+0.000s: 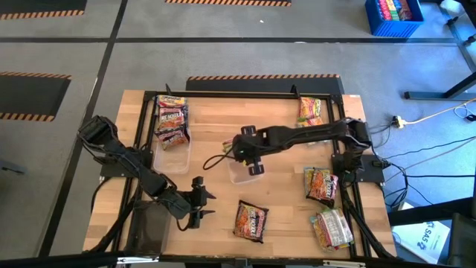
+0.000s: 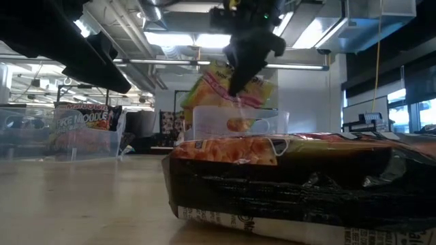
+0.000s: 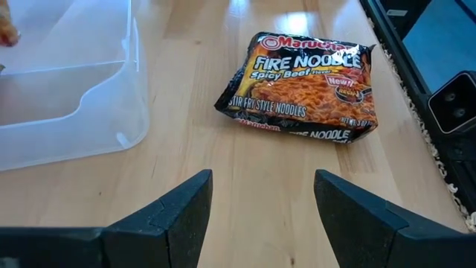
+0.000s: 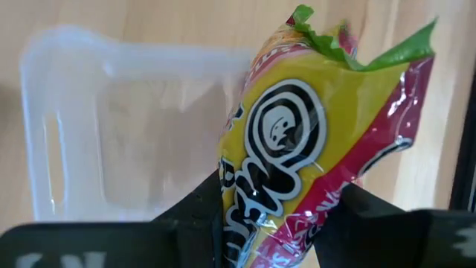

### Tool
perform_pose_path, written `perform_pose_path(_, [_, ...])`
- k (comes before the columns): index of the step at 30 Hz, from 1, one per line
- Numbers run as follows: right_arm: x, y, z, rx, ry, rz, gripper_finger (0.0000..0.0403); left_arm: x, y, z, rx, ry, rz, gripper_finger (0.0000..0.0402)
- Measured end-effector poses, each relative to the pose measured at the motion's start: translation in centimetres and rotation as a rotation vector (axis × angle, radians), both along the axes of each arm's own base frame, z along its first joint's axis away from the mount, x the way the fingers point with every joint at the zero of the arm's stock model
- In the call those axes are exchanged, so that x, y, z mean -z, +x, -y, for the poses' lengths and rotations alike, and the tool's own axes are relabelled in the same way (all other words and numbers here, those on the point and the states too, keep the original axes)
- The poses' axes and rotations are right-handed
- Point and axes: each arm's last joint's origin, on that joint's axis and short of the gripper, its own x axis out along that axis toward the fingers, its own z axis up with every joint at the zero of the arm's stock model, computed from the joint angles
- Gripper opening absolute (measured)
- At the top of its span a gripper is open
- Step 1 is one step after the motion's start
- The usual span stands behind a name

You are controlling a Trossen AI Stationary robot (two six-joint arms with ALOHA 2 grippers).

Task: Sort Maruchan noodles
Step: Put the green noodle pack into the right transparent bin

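My right gripper (image 4: 279,212) is shut on a yellow packet (image 4: 297,141) with pink and green edges. It holds the packet over the middle clear tray (image 1: 239,173), also seen as the tray (image 2: 238,122) in the low view. My left gripper (image 3: 260,197) is open and low over the table near its near edge. It faces a dark Fire Noodle packet (image 3: 305,89) that lies flat, the same packet (image 1: 251,221) as in the high view. A second clear tray (image 1: 171,138) at the far left holds dark packets. My right gripper pinches the yellow packet between its two fingers (image 4: 201,212) at one end of it (image 4: 253,208), coming from above and pointing down. The packet (image 2: 228,85) is lifted clear and tilted, just above the tray's rim. The fingers hide the exact spot of contact.
Loose packets lie at the right: a yellow-orange one (image 1: 311,112) at the far edge, a dark one (image 1: 321,184) and a pale one (image 1: 332,228) nearer. The black frame rail (image 1: 223,94) borders the table. Bare wood lies between the trays and the near packet.
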Motion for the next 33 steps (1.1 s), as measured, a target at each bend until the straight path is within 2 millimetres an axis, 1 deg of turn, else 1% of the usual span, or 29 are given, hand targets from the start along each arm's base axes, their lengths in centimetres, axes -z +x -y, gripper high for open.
perform_pose_path(4, [0.6,0.4,0.0,-0.008,0.004,-0.04,0.0123,0.0,0.0,0.0,0.0,0.001,-0.002,0.023])
perform_pose_path(12, [3.9,1.3,0.0,-0.021,-0.005,-0.136,0.0123,0.0,0.0,0.0,0.001,0.003,-0.003,0.023])
perform_pose_path(15, [4.7,1.5,0.0,-0.023,-0.006,-0.16,0.0124,0.0,0.0,0.0,0.001,0.003,-0.003,0.023])
perform_pose_path(23, [5.2,1.7,0.0,-0.023,-0.009,-0.166,0.0127,0.0,0.0,0.0,0.005,0.008,-0.003,0.023])
perform_pose_path(26, [5.2,1.8,0.0,-0.023,-0.007,-0.156,0.0151,0.0,0.0,0.0,0.005,0.008,-0.003,0.023])
perform_pose_path(31, [5.2,1.9,0.0,-0.023,-0.006,-0.14,0.0217,0.0,0.0,0.0,0.006,0.008,-0.003,0.023])
perform_pose_path(33, [5.1,2.0,0.0,-0.019,-0.016,-0.131,0.0236,0.0,0.0,0.0,0.006,0.008,-0.003,0.023])
